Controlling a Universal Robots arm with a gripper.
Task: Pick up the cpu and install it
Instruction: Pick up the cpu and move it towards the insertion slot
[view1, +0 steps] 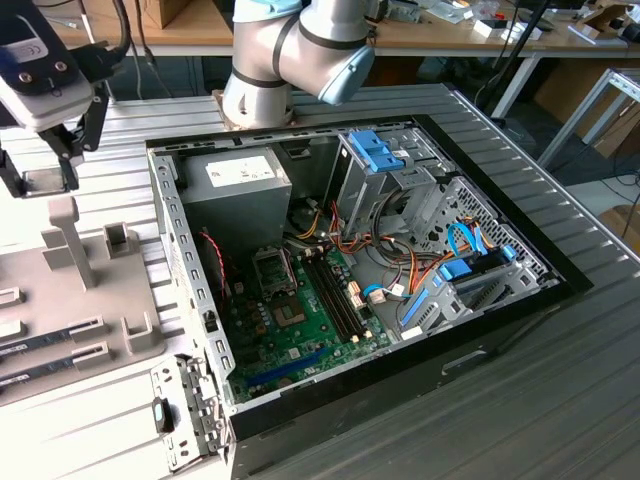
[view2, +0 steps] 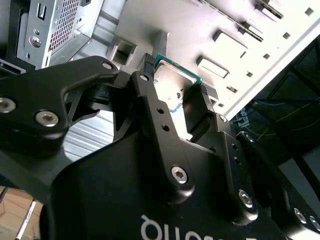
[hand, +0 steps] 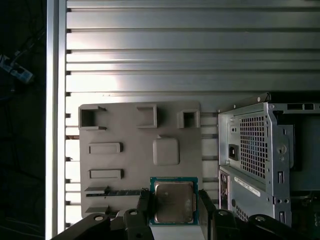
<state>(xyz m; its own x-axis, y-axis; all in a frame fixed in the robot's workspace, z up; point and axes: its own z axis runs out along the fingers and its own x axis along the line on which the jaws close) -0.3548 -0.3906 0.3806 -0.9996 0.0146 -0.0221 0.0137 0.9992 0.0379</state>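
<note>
The cpu (hand: 173, 202) was gripped between the fingers (hand: 144, 206) above the grey tray (hand: 130, 135), the computer case (hand: 255, 145) standing just beside

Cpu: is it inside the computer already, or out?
Out. The gripper holds the cpu by its edges, near the grey tray, outside the computer case.

**cpu (hand: 173, 201) above fixture tray (hand: 130, 135), computer case (view1: 165, 230) beside it**

You see the cpu between the gripper's (hand: 174, 199) fingers, over the fixture tray. The tray lies on the table (view1: 560, 380), at the exterior view's left of the computer case.
</note>
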